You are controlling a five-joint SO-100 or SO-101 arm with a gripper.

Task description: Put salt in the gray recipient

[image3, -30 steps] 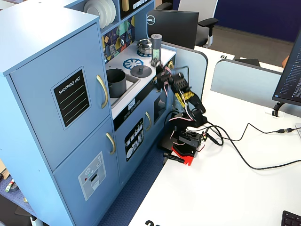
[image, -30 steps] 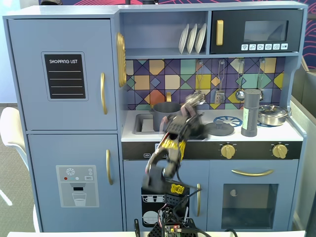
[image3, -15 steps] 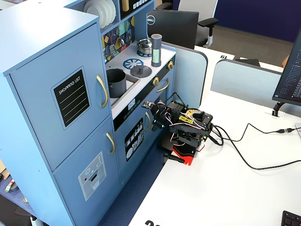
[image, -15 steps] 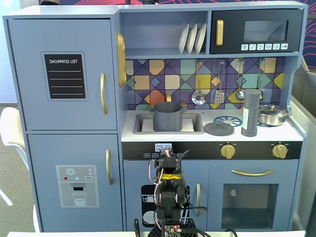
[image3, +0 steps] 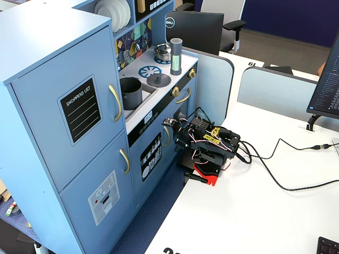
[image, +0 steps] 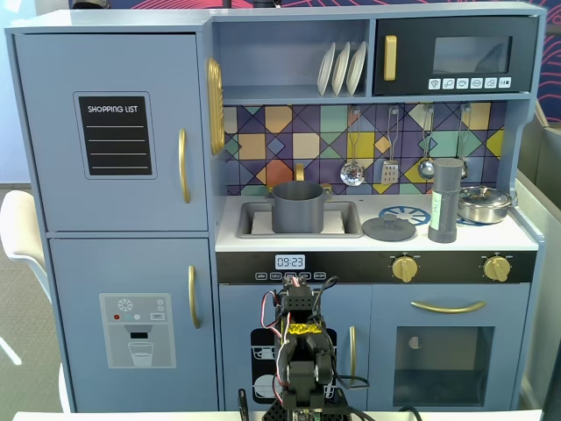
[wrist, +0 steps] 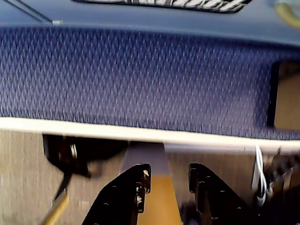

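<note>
The salt is a tall dark-gray shaker with a pale label, standing upright on the toy kitchen's counter at the right, next to the hob; it also shows in another fixed view. The gray recipient, a matte pot with side handles, stands in the sink. My arm is folded low on the white table in front of the kitchen, far below both. In the wrist view my gripper has its jaws apart and holds nothing, over the table's edge.
A flat gray lid with a knob lies between sink and shaker. A shiny steel pan stands right of the salt. Utensils hang on the back wall above. Cables trail across the table from the arm.
</note>
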